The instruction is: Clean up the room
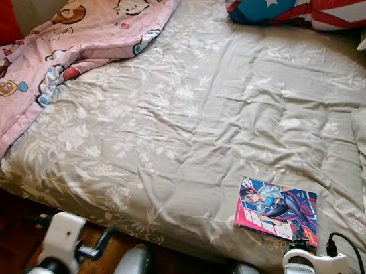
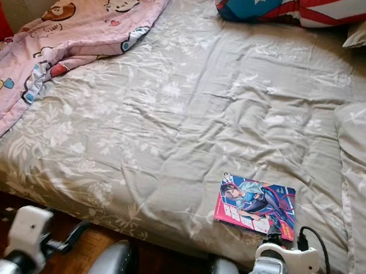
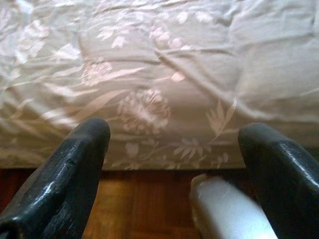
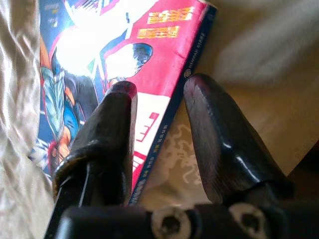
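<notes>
Right claw (image 4: 157,99) parted astride comic book (image 1: 278,210) spine, lettering unreadable; left claw (image 3: 174,149) open.

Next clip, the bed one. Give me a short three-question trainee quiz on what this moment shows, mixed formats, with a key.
1. True or false: the comic book lies on the grey floral bedspread near the edge of the bed closest to the robot.
2. Multiple choice: where is the right gripper? A) at the book's spine edge, one finger over the cover, one beside it; B) on the pink blanket; C) gripping the star-patterned cushion.
3. Fill in: in the left wrist view the left gripper is ____, its fingers spread wide in front of the bed's side, above the wooden floor.

Key: 1 true; 2 A; 3 open.
</notes>
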Available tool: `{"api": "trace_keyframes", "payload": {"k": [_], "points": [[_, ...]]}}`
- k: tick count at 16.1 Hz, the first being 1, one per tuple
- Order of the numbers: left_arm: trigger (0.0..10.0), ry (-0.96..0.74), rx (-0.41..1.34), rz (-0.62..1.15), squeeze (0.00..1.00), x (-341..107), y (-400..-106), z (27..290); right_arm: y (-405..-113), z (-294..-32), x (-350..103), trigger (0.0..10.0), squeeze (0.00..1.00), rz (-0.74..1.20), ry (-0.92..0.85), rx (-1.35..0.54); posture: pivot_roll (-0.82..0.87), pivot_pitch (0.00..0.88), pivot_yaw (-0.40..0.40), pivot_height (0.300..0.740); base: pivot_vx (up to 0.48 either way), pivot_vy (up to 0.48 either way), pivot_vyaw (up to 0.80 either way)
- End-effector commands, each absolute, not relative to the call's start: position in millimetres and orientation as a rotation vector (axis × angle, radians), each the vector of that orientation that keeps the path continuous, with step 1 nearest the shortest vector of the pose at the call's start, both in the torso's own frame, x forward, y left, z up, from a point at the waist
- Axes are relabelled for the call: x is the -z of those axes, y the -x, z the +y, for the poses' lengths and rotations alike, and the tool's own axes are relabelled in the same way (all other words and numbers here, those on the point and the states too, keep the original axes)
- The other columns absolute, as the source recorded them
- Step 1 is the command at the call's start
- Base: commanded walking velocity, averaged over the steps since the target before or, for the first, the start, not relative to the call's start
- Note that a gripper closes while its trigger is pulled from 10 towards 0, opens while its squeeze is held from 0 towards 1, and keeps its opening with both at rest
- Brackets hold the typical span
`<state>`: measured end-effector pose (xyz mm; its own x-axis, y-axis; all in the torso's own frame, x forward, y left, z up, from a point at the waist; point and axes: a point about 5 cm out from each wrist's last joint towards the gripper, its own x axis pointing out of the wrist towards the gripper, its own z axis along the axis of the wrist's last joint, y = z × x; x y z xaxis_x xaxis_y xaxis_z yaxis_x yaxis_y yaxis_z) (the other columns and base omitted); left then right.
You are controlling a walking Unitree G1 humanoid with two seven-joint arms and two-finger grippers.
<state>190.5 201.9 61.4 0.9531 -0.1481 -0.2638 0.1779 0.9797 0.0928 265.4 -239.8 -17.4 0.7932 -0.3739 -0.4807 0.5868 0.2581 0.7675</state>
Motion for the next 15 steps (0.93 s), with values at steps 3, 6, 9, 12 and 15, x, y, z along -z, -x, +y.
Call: {"api": "trace_keyframes", "payload": {"k": [3, 6, 9, 12, 15], "points": [[10.0, -0.09, 0.113, 0.303, 0.0, -39.0, -204.8, 202.8, -263.0, -233.5, 18.7, 10.0, 0.0, 0.293, -0.873, 0.526, 0.12, 0.071, 0.057, 0.634, 0.0, 0.0, 0.0], [10.0, -0.011, 0.049, 0.335, 0.0, -18.5, -227.9, 201.2, -267.5, -220.7, 14.3, 10.0, 0.0, 0.333, -0.586, 0.311, 0.06, 0.0, 0.038, 0.634, 0.0, 0.0, 0.0], [10.0, 0.039, 0.026, 0.396, 0.0, 4.6, -243.7, 190.4, -252.7, -211.2, 25.8, 10.0, 0.0, 0.376, -0.483, 0.253, 0.01, 0.0, 0.027, 0.634, 0.0, 0.0, 0.0], [10.0, 0.062, -0.012, 0.478, 0.0, 22.4, -244.3, 191.4, -238.9, -204.6, 39.5, 10.0, 0.0, 0.48, -0.402, 0.252, -0.01, 0.0, 0.029, 0.654, 0.0, 0.0, 0.0], [10.0, 0.029, -0.018, 0.602, 0.0, 45.0, -226.3, 195.3, -223.4, -197.1, 54.4, 10.0, 0.0, 0.611, -0.342, 0.221, -0.02, 0.0, 0.015, 0.694, 0.0, 0.0, 0.0]]}}
